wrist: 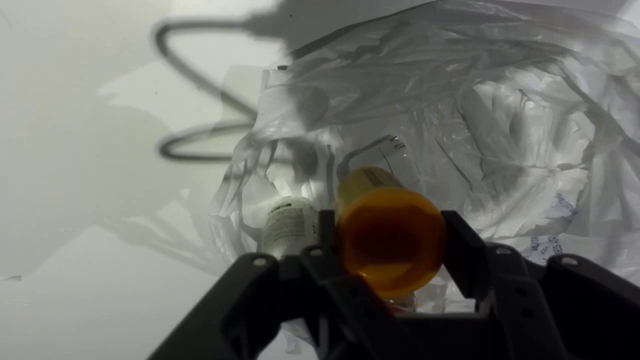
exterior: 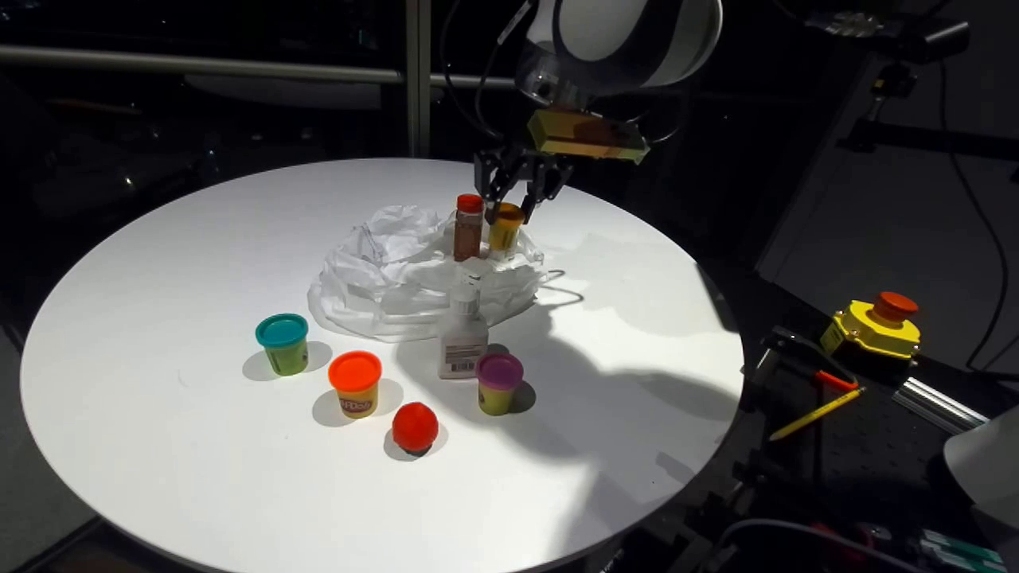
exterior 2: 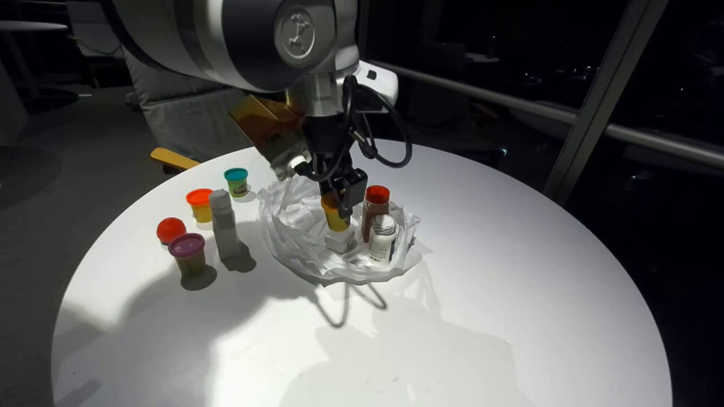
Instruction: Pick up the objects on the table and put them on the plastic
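My gripper is shut on a yellow tub with an orange lid, one finger on each side of the lid. In both exterior views the tub is over the white plastic bag, just above or touching a small white box; I cannot tell which. A red-capped bottle and a white bottle stand on the bag. On the bare table are a teal-lidded tub, an orange-red-lidded tub, a red ball, a purple-lidded tub and a pale bottle.
The round white table has its edge all round. The red-capped bottle stands close beside my fingers. A dark side bench with a yellow and red stop button is beside the table. A window rail runs behind it.
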Robot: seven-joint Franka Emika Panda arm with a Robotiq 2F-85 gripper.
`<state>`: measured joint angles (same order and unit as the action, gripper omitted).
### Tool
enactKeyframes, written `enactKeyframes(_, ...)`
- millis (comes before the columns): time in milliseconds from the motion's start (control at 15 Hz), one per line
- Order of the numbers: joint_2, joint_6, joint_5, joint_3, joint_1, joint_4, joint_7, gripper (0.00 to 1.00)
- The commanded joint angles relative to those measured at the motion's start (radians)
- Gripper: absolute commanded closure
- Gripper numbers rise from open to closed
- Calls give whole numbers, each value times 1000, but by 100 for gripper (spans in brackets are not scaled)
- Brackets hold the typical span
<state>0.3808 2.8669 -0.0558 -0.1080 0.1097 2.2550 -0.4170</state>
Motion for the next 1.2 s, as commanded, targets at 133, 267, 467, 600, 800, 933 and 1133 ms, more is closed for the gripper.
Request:
enactKeyframes(133,54,-52,-30,8,-27,-49,25,71)
enactKeyframes(267,91,-58,-25,0,-29,-69,24,71)
enactKeyframes(467,140,-10,-34,11,-41,-90,40,71)
enactKeyframes(600,161,3,-28,2,-35,-103,38,71)
enactKeyframes(800,131,34,-17,-6,-21,-84,47,19)
enactKeyframes(933,73,9,7,-34,19,-60,37,7)
enactKeyframes(1133,-8,-69,81,-120,129,-60,-45,0)
